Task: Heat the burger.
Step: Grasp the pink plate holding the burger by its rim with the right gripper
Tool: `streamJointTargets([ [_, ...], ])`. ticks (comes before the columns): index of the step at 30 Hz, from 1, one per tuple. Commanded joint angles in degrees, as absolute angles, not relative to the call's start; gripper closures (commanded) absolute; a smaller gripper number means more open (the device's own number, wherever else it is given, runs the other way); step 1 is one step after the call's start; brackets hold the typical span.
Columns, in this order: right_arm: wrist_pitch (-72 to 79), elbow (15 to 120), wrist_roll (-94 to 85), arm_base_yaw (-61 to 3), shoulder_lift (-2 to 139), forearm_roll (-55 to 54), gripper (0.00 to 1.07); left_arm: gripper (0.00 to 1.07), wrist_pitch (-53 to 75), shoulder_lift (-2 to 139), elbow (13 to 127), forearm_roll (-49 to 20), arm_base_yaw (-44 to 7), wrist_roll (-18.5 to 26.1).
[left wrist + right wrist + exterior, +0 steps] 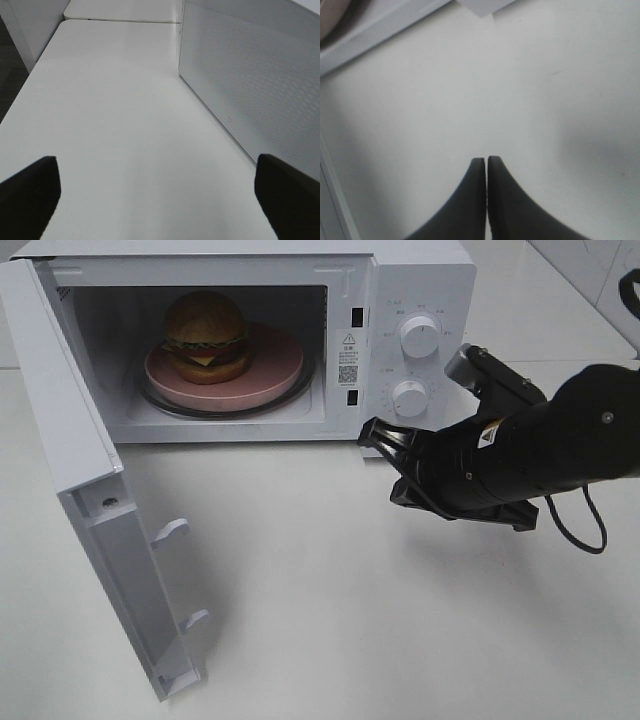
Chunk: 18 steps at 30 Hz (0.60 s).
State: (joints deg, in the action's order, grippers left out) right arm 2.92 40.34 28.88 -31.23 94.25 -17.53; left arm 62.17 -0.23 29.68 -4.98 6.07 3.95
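Right jaws pressed together, left jaws spread; burger [205, 328] on plate [280, 365] inside open microwave [420, 280].

The burger [205, 325] sits on a plate [280, 368] inside the microwave [420, 275], which stands at the back of the tabletop [320, 620]. Its door [90, 490] swings out forward on the left, and two knobs [418, 337] sit one above the other on its right panel. The right arm [560, 440] reaches in from the right, just in front of that panel.
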Motion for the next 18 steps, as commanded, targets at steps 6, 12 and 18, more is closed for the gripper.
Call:
streamJointTargets([
  [6, -15.9, 47.0, 7.4, -31.0, 93.5, -16.8, 1.07, 0.09, 61.2, -1.3, 29.6, -4.9, 6.3, 3.6],
  [12, -25.0, 51.0, -6.1, -31.0, 93.5, -15.1, 1.06, 0.09, 61.2, -1.3, 29.6, -4.9, 6.3, 3.6],
  [18, -32.0, 54.0, -16.8, -31.0, 93.5, -11.3, 1.06, 0.09, 61.2, -1.3, 29.6, -4.9, 6.3, 3.6],
])
